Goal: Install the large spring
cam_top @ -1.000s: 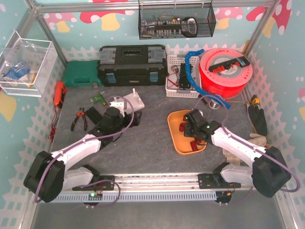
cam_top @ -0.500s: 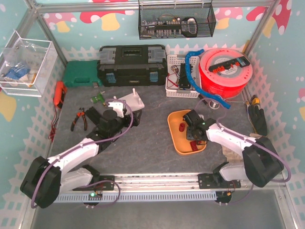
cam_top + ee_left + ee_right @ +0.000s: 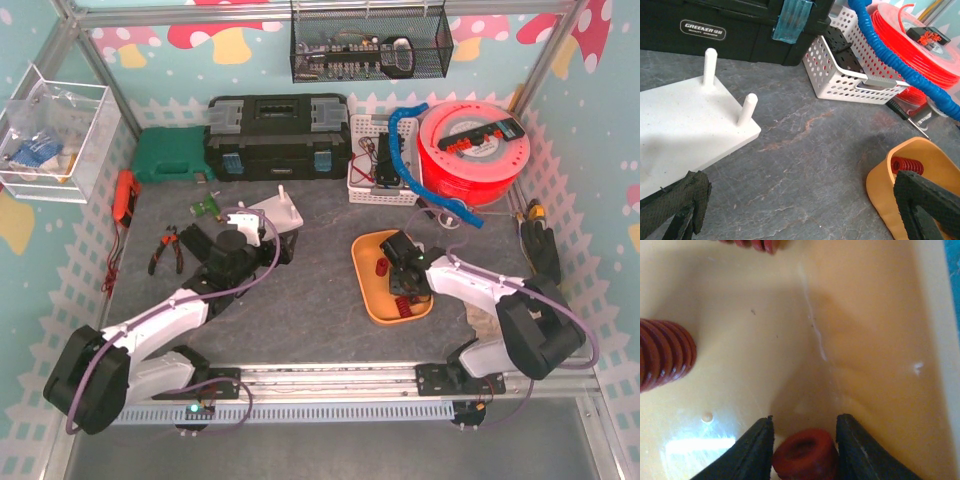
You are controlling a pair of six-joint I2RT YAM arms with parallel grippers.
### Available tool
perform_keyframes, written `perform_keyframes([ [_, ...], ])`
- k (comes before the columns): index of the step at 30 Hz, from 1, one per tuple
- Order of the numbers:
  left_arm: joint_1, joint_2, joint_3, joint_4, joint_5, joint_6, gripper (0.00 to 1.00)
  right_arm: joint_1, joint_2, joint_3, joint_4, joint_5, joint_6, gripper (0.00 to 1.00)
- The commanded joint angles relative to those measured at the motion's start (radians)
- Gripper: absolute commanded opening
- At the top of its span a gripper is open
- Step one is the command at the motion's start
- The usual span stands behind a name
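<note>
1. The grey table (image 3: 320,290) lies beneath both grippers.
2. The white peg board (image 3: 685,115) sits just ahead and left of the left gripper (image 3: 805,205), whose jaws are spread wide and hold nothing.
3. The orange tray (image 3: 865,315) lies directly under the right gripper (image 3: 805,422).
4. The red spring (image 3: 804,452), seen end-on, is pinched between that gripper's fingers (image 3: 757,445).

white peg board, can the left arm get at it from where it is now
Probably yes. The left gripper hangs open right at the white peg board, which lies just ahead of its fingers in the wrist view. Both pegs stand bare, and nothing sits between fingers and board.
</note>
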Motion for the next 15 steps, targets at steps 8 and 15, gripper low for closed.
perform_keyframes([
  [8, -0.008, -0.011, -0.012, 0.017, -0.03, 0.023, 0.99, -0.008, 0.076, 0.071, 0.092, 0.089, -0.03, 0.29],
  [15, -0.008, -0.014, -0.014, 0.015, -0.035, 0.025, 0.99, -0.02, 0.11, 0.086, 0.111, 0.063, -0.049, 0.37],
])
